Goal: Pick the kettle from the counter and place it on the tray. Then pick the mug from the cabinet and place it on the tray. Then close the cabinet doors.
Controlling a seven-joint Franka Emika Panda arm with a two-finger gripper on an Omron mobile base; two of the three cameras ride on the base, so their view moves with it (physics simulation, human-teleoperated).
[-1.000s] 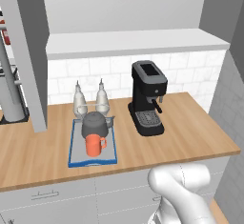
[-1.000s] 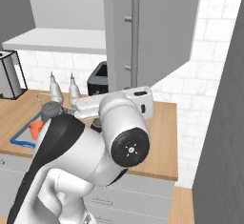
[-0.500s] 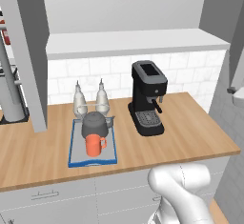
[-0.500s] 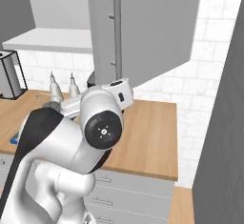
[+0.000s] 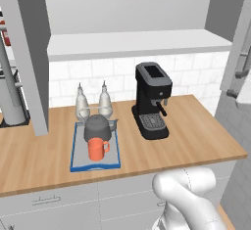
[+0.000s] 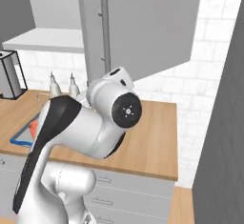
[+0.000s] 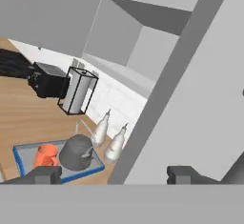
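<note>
At the left end of the bench (image 5: 44, 155), the left cabinet door (image 5: 30, 53) stands swung out, edge-on, over the wood. Next comes the tray (image 5: 78, 163), with the kettle (image 5: 98, 127) and the mug (image 5: 97, 149) already on it, so the doors look like the part left to do. Further right sits a black coffee machine (image 5: 153, 99). Furthest right, the other door (image 6: 143, 23) hangs partly open, its bar handle (image 6: 105, 32) facing out. The fingers (image 7: 113, 174) stand spread and grasp nothing, the door's edge between them. Best to press flat on the panel near its free edge, following its arc steadily until it seats.
</note>
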